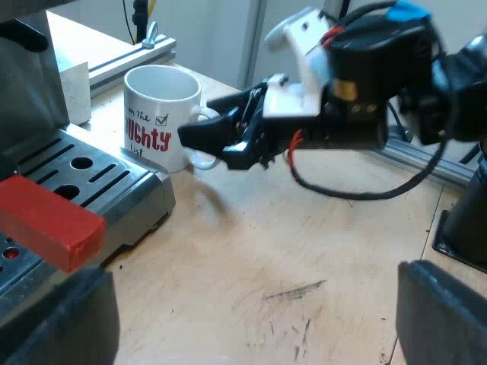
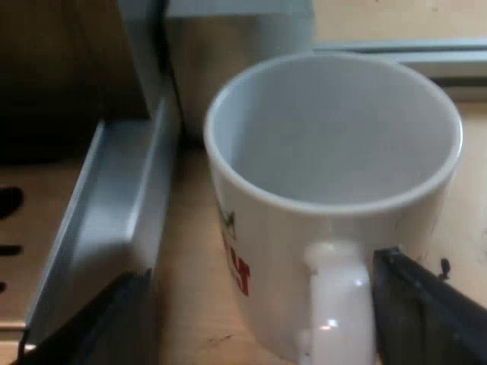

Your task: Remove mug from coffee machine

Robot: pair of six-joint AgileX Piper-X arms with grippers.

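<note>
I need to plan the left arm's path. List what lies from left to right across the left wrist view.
red handle end → mug → right claw, which sits at the mug's handle.

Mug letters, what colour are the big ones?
Red, on a white mug; the left wrist view shows them best.
</note>
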